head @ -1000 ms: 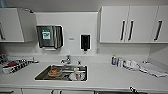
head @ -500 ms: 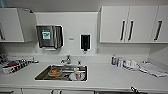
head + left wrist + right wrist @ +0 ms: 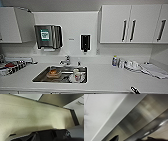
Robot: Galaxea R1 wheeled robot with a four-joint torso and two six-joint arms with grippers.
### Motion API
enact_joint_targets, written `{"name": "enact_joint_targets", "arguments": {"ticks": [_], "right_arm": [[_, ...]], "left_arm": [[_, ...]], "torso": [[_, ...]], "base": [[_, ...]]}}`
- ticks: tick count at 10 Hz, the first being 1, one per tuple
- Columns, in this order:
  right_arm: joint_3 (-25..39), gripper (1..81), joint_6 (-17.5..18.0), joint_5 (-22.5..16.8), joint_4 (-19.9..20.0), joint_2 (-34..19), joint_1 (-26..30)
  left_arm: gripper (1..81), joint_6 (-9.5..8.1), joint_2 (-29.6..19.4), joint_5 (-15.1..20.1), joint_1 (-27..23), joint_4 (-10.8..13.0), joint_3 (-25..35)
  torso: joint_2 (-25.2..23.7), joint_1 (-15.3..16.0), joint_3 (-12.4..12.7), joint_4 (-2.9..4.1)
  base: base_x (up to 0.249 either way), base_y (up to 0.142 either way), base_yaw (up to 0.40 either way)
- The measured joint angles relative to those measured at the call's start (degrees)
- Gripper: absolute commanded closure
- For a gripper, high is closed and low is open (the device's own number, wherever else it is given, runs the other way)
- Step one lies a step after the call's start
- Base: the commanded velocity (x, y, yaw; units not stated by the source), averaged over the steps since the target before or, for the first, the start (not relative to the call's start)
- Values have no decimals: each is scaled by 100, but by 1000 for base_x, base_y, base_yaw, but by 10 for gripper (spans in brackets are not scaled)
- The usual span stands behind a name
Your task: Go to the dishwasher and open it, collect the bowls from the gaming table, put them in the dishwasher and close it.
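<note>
Against white wall, counter, steel sink, cabinets overhead

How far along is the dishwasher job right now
Early. The robot faces the sink and counter, so it has reached the kitchen. The right wrist view shows a steel-grey front with a handle bar close by, likely the dishwasher. Opening, bowl collection, loading and closing remain.
</note>
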Motion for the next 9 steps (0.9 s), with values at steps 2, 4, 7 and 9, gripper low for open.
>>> {"name": "enact_joint_targets", "arguments": {"ticks": [2, 4, 7, 9], "right_arm": [[-16, 10, 20, -121, 0, 24, -50], [-179, 10, 17, -66, 5, 66, -71], [-736, 10, 39, -30, 7, 123, -99], [-1073, 10, 83, -85, 5, 269, -99]], "left_arm": [[10, 2, 1, 9, -45, 0, -2], [10, 2, 1, 9, -11, 0, -2], [10, 5, 4, 22, -15, 0, -2], [10, 0, 1, 24, -15, 0, -2]], "torso": [[7, 5, -5, 0], [5, 5, -5, 0], [5, 5, -5, 0], [5, 5, -5, 0]], "base": [[0, 0, 0], [0, 0, 0], [0, 0, 0], [0, 0, 0]]}}
